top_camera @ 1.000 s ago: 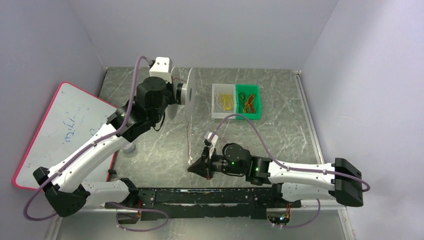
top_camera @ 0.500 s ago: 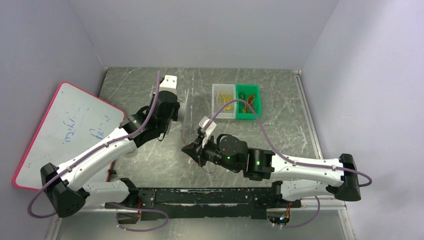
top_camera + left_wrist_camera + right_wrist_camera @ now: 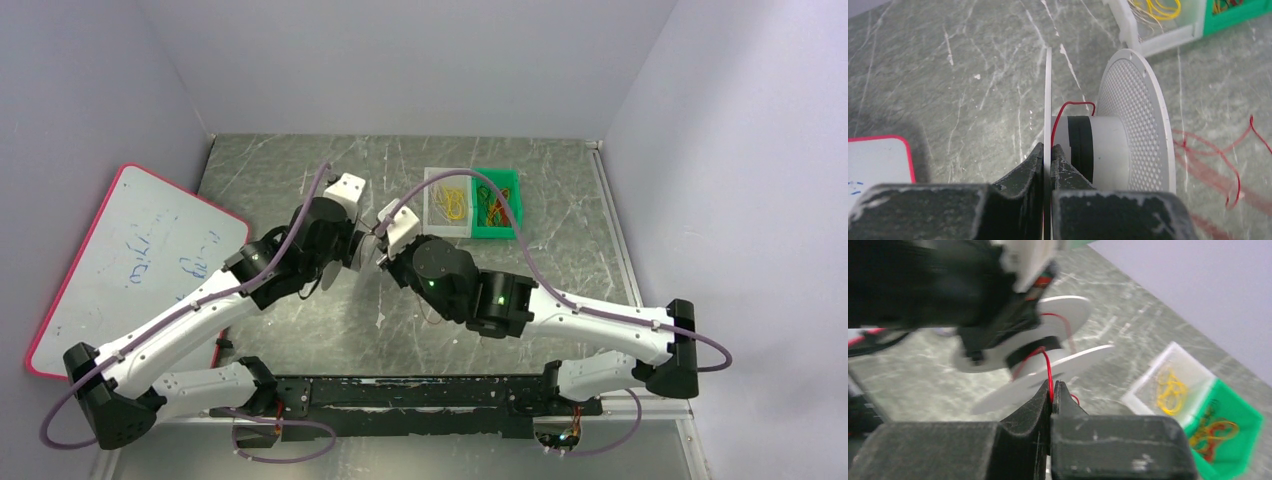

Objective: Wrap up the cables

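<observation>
At the middle of the table, just left of centre, the white spool (image 3: 1108,150) hangs off the surface between the two wrists, its axis running left to right. Its hub carries a black band, and the red wire (image 3: 1071,106) loops up over that band. One flange is perforated and faces right; the other is thin and plain, seen edge-on from the left wrist. The left gripper (image 3: 1047,152) has its fingers pressed together on that thin flange, pinching the rim. The right gripper (image 3: 1053,390) sits just beside the spool, its fingers closed on the red wire, which rises from the fingertips towards the hub in a short arc. More of the wire trails loose on the grey marbled table (image 3: 590,230) to the right of the spool, lying in slack curls. Further off, towards the far right, a clear bin (image 3: 445,233) holding yellow wires stands touching a green bin (image 3: 497,232) with red and orange ones. A red-framed whiteboard (image 3: 130,260) leans at the left edge, well apart from the spool
</observation>
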